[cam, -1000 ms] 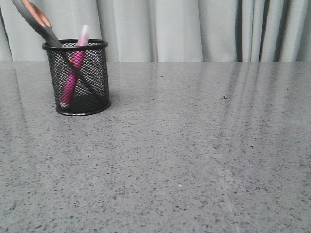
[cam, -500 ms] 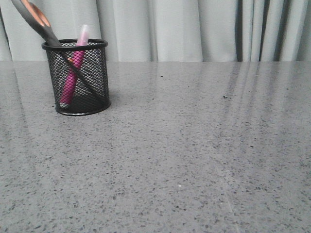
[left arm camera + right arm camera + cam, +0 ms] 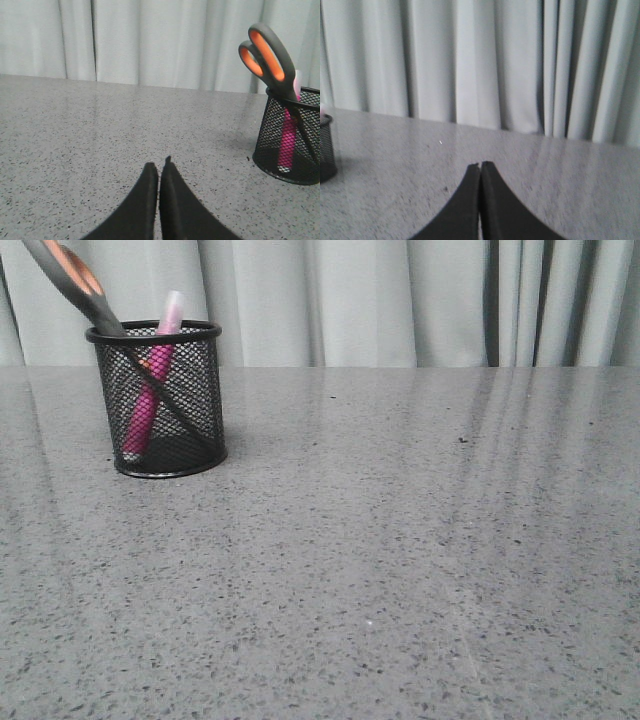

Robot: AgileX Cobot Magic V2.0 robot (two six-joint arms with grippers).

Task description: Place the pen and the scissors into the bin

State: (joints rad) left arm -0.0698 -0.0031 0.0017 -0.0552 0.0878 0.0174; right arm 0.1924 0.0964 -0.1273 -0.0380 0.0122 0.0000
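The black mesh bin stands at the far left of the table. Inside it the pink pen leans with its pale cap above the rim. The scissors rest blades-down in the same bin, orange-lined handles sticking out toward the upper left. In the left wrist view the bin, pen and scissors appear off to one side, well apart from my left gripper, which is shut on nothing. My right gripper is also shut and empty; only the bin's edge shows there. Neither gripper appears in the front view.
A grey speckled tabletop stretches across the view. Pale pleated curtains hang behind its far edge.
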